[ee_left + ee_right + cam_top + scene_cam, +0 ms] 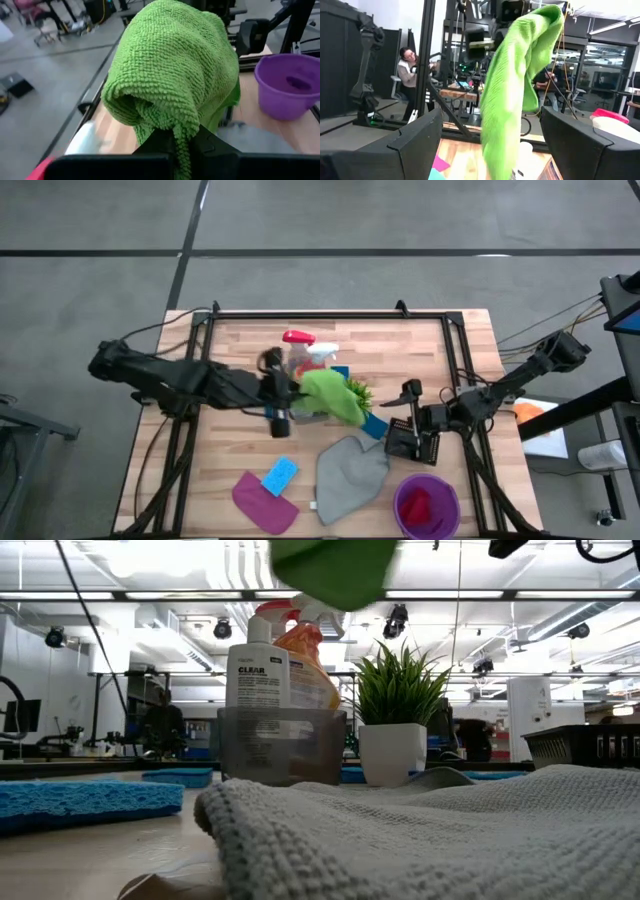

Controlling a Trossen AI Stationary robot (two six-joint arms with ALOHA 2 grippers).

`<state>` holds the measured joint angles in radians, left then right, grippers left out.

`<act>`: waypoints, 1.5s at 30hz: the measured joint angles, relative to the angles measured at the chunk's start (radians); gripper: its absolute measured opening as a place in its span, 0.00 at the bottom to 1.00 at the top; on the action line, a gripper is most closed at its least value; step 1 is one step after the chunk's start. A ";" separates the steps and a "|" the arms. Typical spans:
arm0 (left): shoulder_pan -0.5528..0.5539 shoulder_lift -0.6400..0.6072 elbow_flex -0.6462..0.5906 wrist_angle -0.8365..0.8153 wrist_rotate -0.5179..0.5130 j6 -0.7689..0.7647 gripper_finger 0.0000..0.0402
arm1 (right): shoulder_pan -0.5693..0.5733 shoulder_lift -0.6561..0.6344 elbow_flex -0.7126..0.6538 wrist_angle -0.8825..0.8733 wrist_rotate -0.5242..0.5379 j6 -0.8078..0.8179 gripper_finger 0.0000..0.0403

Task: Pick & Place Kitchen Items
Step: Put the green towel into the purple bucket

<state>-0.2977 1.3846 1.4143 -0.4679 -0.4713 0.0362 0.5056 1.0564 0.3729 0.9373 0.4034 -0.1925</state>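
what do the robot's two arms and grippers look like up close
Both arms are dark, nearly black, built of chunky jointed segments with thin black cables trailing off them. The left gripper and right gripper each end in two flat, angular dark fingers with squared edges. No markings are legible.

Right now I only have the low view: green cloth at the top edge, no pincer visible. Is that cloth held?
Observer: Yes. The left pincer is shut on the green cloth, lifted above the bottles.
Operator: Where's the right pincer?
Observer: It is open, empty, right of the plant, facing the cloth.
Operator: Anything on the table's near right?
Observer: A purple bowl, beside the grey cloth.
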 joint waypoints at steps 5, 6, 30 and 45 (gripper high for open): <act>0.000 0.110 0.007 0.148 0.005 0.063 0.02 | -0.001 0.030 0.033 -0.002 -0.004 0.000 0.82; 0.001 0.131 0.015 0.172 0.008 0.068 0.02 | -0.002 0.037 0.037 -0.002 -0.004 0.000 0.82; 0.006 0.390 0.124 0.518 0.391 0.185 0.02 | -0.041 0.298 0.203 -0.006 0.026 -0.032 0.82; 0.006 0.390 0.076 0.517 0.406 0.217 0.12 | -0.036 0.351 0.246 -0.006 0.026 -0.093 0.27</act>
<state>-0.2916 1.7748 1.4907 0.0494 -0.0654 0.2535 0.4694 1.4075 0.6185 0.9313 0.4297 -0.2850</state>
